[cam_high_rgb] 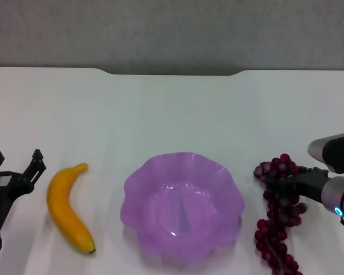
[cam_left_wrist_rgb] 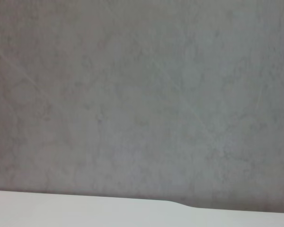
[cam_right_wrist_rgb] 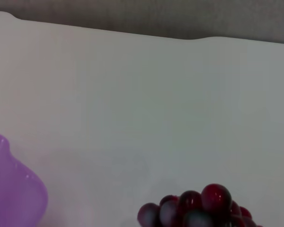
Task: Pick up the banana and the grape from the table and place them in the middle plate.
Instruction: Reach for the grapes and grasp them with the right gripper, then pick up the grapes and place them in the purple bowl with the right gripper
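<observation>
- Dark red-purple grape [cam_high_rgb: 278, 213] bunch: soft, loose; right gripper [cam_high_rgb: 286, 184] sits over its upper half, finger state unclear.
- Banana [cam_high_rgb: 67, 207]: smooth, probably slippery; take mid-body. Left gripper [cam_high_rgb: 17, 161] fingers spread, empty.

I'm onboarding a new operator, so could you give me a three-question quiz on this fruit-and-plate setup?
1. True or false: the banana already lies inside the middle plate.
2. Which gripper is at the grape? A) left gripper B) right gripper C) neither
3. Fill in: the plate sits on the table between the banana and the ____.

Key:
1. False; it lies on the table to the robot's left of the plate.
2. B; the right gripper reaches over the bunch's upper part, while the left one waits open beside the banana.
3. grape
</observation>
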You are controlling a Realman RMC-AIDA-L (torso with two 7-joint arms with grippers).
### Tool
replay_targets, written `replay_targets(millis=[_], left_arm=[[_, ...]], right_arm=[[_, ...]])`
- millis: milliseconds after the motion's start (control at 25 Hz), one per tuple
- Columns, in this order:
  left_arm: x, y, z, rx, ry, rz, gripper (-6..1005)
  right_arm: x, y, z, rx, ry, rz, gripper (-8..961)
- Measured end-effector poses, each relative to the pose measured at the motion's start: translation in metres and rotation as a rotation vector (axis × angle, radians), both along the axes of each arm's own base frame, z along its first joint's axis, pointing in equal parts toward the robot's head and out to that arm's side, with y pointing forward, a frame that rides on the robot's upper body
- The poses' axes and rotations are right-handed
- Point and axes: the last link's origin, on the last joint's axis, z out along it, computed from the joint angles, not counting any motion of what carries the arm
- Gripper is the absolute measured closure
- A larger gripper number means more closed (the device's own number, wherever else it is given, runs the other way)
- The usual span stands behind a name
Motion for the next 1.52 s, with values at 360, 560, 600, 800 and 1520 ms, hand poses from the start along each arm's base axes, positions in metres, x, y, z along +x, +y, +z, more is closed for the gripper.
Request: replay_targets(millis=[360,560,600,800,1520], left_arm=[[0.0,0.0,0.001,0.002,0.001,0.0,106],[0.0,0.001,0.001,0.004,-0.001,0.0,106],[0.0,0.001,0.001,0.004,-0.001,0.0,106],[0.0,0.001,0.001,0.005,-0.002,0.0,106],[-0.001,-0.001,0.002,0.011,-0.004,0.003,106]], right_arm=[[0.007,-0.001,0.001,0.039,-0.008,0.008,188],[0.01,-0.002,0.0,0.035,-0.018,0.004,287],[0.01,-0.002,0.0,0.037,-0.018,0.004,380],[0.011,-0.001,0.001,0.042,-0.023,0.009,422],[0.014,-0.003,0.002,0.073,-0.027,0.025,489]])
